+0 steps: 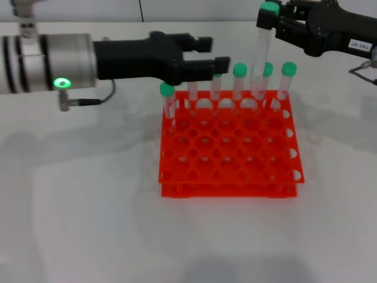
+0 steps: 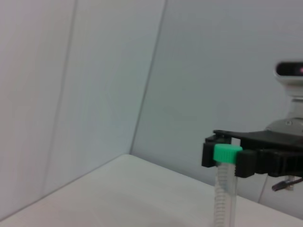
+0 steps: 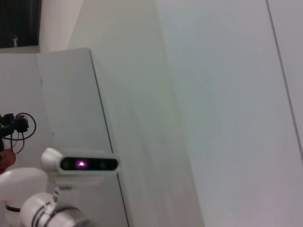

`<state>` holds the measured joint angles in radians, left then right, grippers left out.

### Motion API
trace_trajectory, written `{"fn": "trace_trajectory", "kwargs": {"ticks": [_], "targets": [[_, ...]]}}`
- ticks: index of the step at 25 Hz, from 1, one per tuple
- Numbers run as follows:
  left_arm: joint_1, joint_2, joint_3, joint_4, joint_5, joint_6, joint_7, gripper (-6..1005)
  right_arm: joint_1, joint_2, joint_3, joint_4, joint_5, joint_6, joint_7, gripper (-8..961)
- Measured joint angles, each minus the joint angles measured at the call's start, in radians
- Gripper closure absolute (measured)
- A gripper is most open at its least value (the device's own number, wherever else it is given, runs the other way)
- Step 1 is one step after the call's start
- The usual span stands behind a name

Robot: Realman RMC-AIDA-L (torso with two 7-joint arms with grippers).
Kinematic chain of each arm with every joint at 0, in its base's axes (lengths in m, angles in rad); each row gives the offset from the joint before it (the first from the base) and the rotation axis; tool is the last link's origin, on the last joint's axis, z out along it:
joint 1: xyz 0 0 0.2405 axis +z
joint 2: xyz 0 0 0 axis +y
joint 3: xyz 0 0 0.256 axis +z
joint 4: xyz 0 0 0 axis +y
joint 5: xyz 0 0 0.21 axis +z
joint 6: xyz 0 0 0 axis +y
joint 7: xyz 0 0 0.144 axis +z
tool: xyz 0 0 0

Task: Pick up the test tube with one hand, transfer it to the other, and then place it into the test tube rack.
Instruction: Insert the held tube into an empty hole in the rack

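The test tube (image 1: 260, 56), clear with a green cap, hangs upright from my right gripper (image 1: 268, 17), which is shut on it just under the cap. Its pointed lower end reaches the back row of the orange-red test tube rack (image 1: 230, 159); I cannot tell whether the tip is inside a hole. The left wrist view shows that same right gripper (image 2: 222, 160) pinching the test tube (image 2: 225, 198). My left gripper (image 1: 213, 52) stands open with nothing in it, over the rack's back left corner and to the left of the held tube.
Several other green-capped tubes (image 1: 239, 79) stand in the rack's back row, and one (image 1: 167, 100) at its left edge. White tabletop (image 1: 88, 206) surrounds the rack. The right wrist view shows walls, my left arm with its wrist camera, and some dark equipment at the left edge.
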<state>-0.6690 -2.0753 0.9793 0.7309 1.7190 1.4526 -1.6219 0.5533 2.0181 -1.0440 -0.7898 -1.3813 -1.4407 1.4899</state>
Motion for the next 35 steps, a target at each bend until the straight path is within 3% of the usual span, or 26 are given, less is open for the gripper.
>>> {"fn": "trace_trajectory", "kwargs": {"ticks": [4, 12, 16, 20, 25, 30, 35], "targets": [[0.076, 0.007, 0.0, 0.136, 0.011, 0.027, -0.095, 366, -0.007, -0.001, -0.003, 0.002, 0.016, 0.0, -0.001, 687], [0.208, 0.068, -0.006, 0.351, 0.03, 0.098, -0.289, 101, -0.018, 0.001, -0.006, 0.02, 0.021, -0.005, -0.005, 686], [0.259, 0.101, -0.017, 0.438, 0.067, 0.112, -0.407, 108, -0.019, 0.003, -0.009, 0.036, 0.023, -0.008, -0.009, 686], [0.271, 0.116, -0.076, 0.467, 0.139, 0.155, -0.489, 115, -0.021, 0.005, -0.031, 0.05, 0.037, -0.008, -0.012, 686], [0.266, 0.123, -0.168, 0.468, 0.299, 0.239, -0.527, 116, -0.018, 0.005, -0.072, 0.064, 0.066, 0.0, -0.02, 687], [0.27, 0.124, -0.178, 0.464, 0.386, 0.249, -0.495, 118, -0.019, 0.005, -0.1, 0.079, 0.085, 0.002, -0.02, 687], [0.273, 0.124, -0.178, 0.443, 0.39, 0.249, -0.412, 118, -0.02, 0.006, -0.121, 0.103, 0.099, 0.003, -0.022, 686]]}}
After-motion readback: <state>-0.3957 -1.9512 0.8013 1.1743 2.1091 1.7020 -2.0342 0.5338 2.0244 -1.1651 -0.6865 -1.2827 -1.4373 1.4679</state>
